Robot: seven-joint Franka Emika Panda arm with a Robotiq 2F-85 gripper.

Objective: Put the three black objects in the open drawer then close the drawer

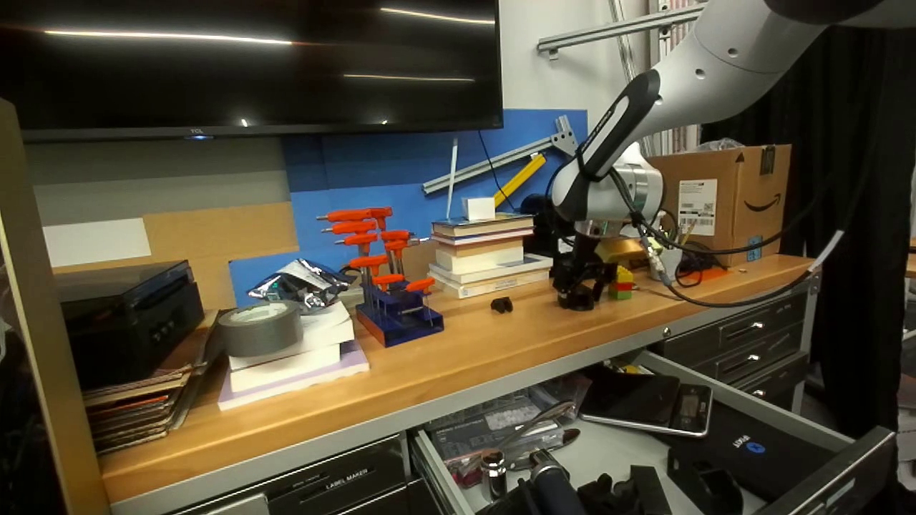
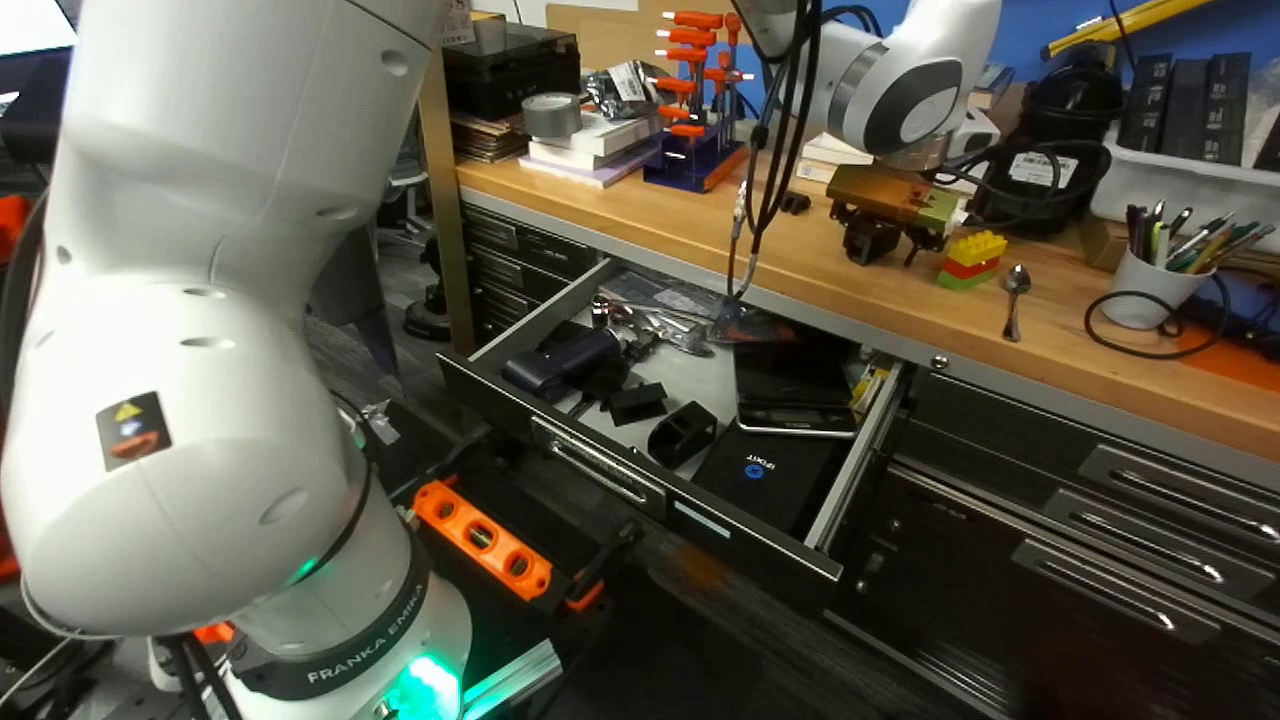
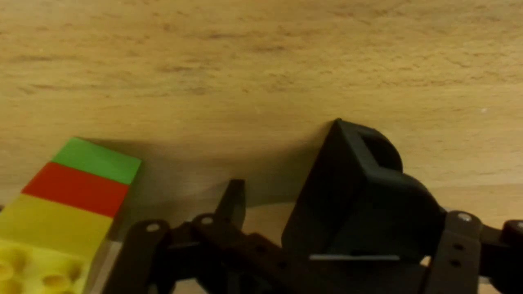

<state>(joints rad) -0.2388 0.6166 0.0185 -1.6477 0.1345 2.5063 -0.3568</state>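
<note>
Straddling a black object (image 3: 363, 204) on the worktop (image 3: 245, 61), our tool (image 3: 336, 196) is standing spread — a gap showing on one side. We are likely tackling a pick-up; next we are needing a squeeze, then a carry to the open drawer (image 2: 500, 412), lower than the tool.

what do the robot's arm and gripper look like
The arm is white and rounded, with a dark band lettered FRANKA EMIKA, a green light below it and a black sticker showing a yellow triangle. Black cables hang off it. The gripper is dark, with blocky fingers, round screw heads and an amber part above.
</note>
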